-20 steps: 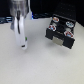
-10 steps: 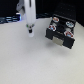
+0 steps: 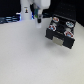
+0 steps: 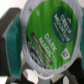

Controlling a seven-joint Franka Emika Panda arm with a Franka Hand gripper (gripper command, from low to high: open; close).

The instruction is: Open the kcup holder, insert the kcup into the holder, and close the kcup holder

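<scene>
The kcup [image 4: 47, 30], a white pod with a bright green top printed "Dark Magic", fills the wrist view. Dark fingers [image 4: 10, 37] show beside it. In the exterior view the kcup [image 3: 35, 17] is a small green spot in my gripper [image 3: 37, 21], which hangs above the table, shut on it. The kcup holder [image 3: 60, 34], a black box with round pod tops in its slots, stands toward the exterior view's right of the gripper, a little apart. Its pale front [image 3: 63, 44] is too blurred to tell how far the drawer is out.
A tall white bottle-shaped post [image 3: 25, 10] stands at the back, to the exterior view's left of the arm. Dark items line the back edge [image 3: 7, 20]. The pale tabletop [image 3: 30, 60] spreads in front.
The gripper has carried the kcup from the exterior view's left toward the right and farther back, rising and closing in on the kcup holder. The holder has not moved.
</scene>
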